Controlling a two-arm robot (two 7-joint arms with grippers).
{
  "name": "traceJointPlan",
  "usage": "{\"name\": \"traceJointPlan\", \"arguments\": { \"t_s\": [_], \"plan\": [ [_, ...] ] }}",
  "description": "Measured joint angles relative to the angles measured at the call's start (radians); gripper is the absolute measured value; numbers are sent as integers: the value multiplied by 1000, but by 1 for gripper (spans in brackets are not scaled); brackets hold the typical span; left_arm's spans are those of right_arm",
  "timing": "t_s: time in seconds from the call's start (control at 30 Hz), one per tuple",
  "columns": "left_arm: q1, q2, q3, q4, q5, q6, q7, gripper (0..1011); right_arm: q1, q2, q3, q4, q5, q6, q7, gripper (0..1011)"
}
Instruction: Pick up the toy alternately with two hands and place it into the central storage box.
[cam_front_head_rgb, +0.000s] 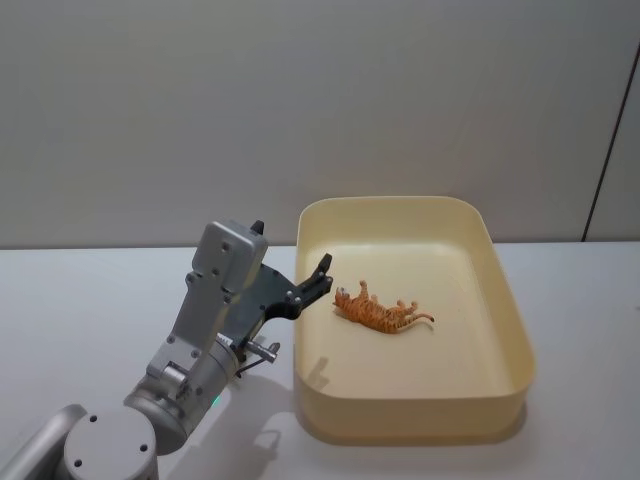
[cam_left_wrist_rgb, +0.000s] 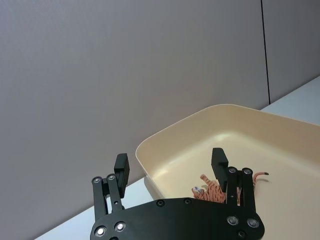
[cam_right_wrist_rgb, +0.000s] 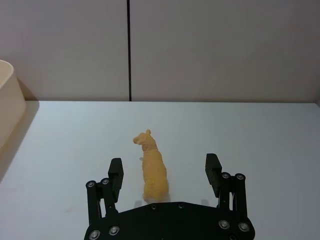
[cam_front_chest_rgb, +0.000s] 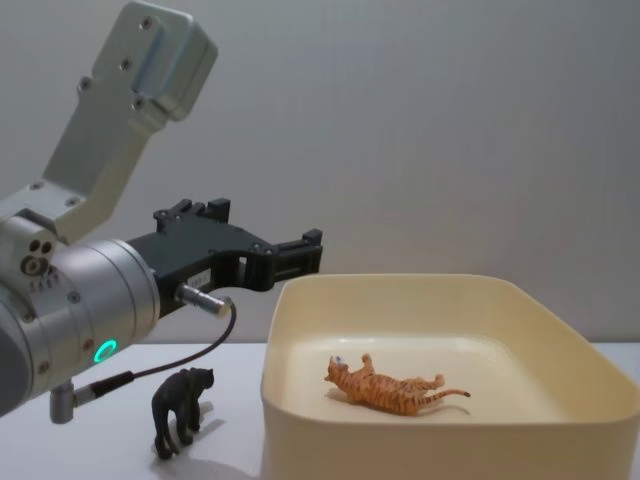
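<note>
Left gripper (cam_left_wrist_rgb: 170, 160), spread, above left rim of storage box (cam_front_head_rgb: 410, 415)

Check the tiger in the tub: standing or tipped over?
Tipped over. The tiger lies on its side on the floor of the tub, legs sticking up rather than under it.

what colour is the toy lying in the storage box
Orange with dark stripes: a tiger toy on its side. Chest view shows it best.

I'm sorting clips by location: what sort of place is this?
Probably a lab robot test bench: a white table, a plain grey panel wall, and a toy tiger in a cream storage box by the left tool.
</note>
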Motion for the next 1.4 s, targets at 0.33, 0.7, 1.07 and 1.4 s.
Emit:
{"name": "traceJointPlan", "arguments": {
  "t_s": [0.33,0.7,1.07,1.4],
  "plan": [
    [0,0,0,0,0,0,0,1001,59,-21,-24,101,-38,-8,3,1001],
    [0,0,0,0,0,0,0,1001,130,-52,-59,216,-81,-18,15,1001],
    [0,0,0,0,0,0,0,1001,166,-69,-78,275,-105,-23,20,893],
    [0,0,0,0,0,0,0,1001,180,-75,-84,297,-113,-25,22,643]
  ]
}}
